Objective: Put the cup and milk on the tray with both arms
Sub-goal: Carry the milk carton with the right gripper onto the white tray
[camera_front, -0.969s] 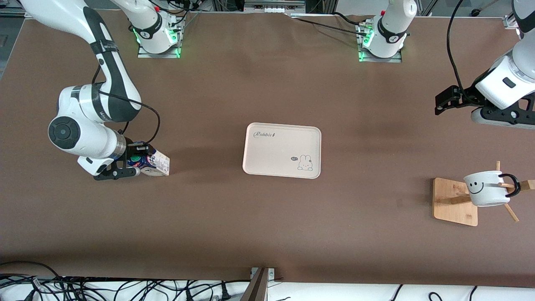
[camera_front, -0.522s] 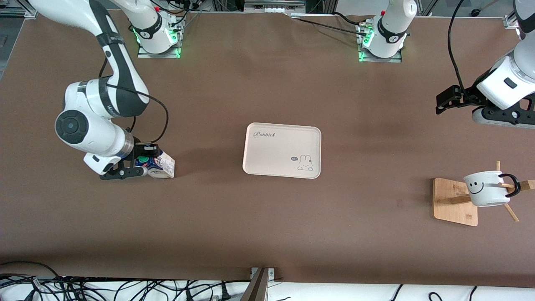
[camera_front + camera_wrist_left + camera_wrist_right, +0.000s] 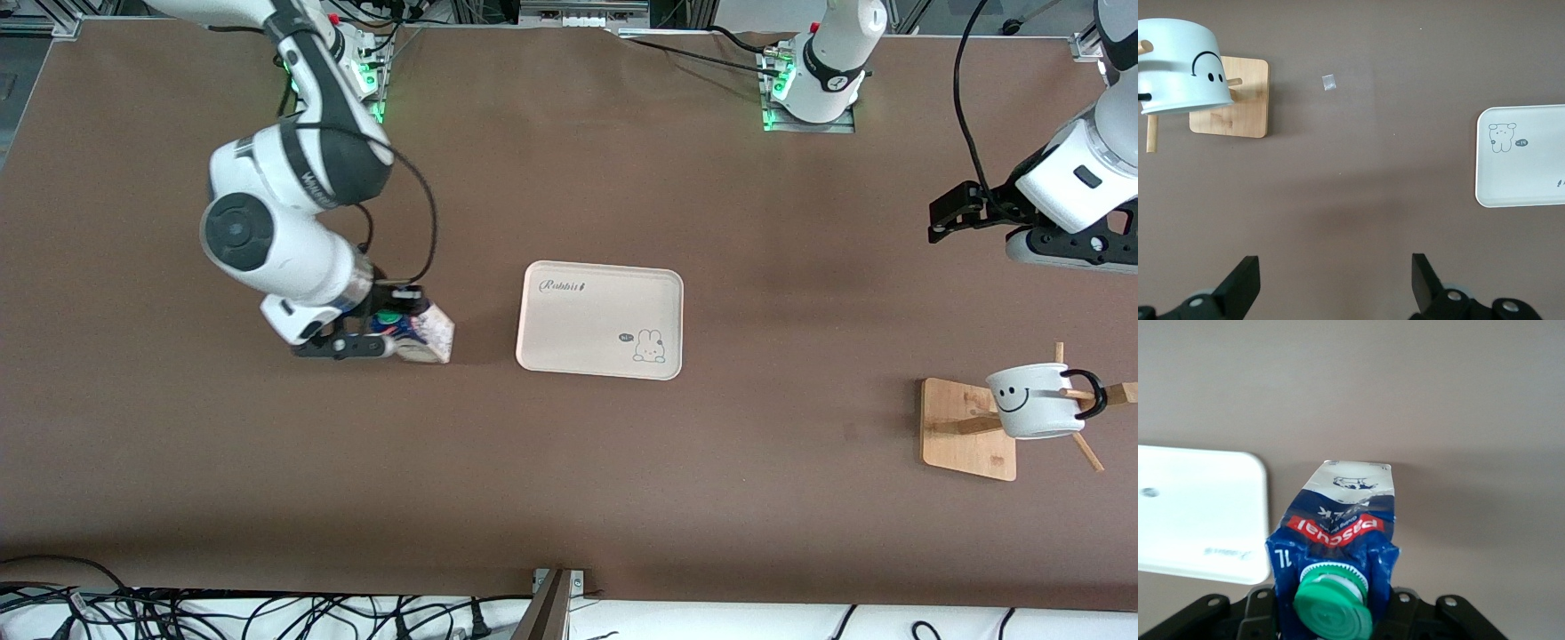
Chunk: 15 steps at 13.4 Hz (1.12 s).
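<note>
bare brown table (image 3: 569, 480) surrounds the cream tray (image 3: 600, 319). the right gripper (image 3: 384, 331) pinches the blue, green-capped milk (image 3: 420, 331) over the table beside the tray's edge. the left gripper (image 3: 1335, 287) waits spread above the table. the smiley cup (image 3: 1036, 401) hangs on a wooden rack (image 3: 969, 428).
</note>
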Each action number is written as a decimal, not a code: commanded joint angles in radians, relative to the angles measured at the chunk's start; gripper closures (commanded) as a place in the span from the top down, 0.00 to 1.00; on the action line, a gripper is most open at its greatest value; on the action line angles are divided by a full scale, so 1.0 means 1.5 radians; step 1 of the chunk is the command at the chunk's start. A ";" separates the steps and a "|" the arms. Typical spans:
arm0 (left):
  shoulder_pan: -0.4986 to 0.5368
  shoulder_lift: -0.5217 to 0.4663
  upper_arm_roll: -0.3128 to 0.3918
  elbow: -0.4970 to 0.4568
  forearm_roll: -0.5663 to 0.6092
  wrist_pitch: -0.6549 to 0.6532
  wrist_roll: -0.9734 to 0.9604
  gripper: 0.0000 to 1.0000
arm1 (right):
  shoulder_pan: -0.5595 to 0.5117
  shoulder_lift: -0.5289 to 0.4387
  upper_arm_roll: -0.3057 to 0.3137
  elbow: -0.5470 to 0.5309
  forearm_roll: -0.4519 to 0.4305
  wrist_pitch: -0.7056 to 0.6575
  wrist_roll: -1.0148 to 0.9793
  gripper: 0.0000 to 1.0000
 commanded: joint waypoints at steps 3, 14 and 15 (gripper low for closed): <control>0.002 0.011 -0.002 0.026 0.003 -0.017 0.005 1.00 | 0.124 0.071 -0.006 0.088 0.010 0.007 0.106 0.45; 0.002 0.011 -0.004 0.026 0.003 -0.025 0.002 1.00 | 0.192 0.152 -0.009 0.108 -0.003 0.109 0.165 0.48; 0.001 0.011 -0.005 0.026 0.003 -0.025 0.001 1.00 | 0.193 0.155 -0.009 0.108 -0.003 0.116 0.170 0.59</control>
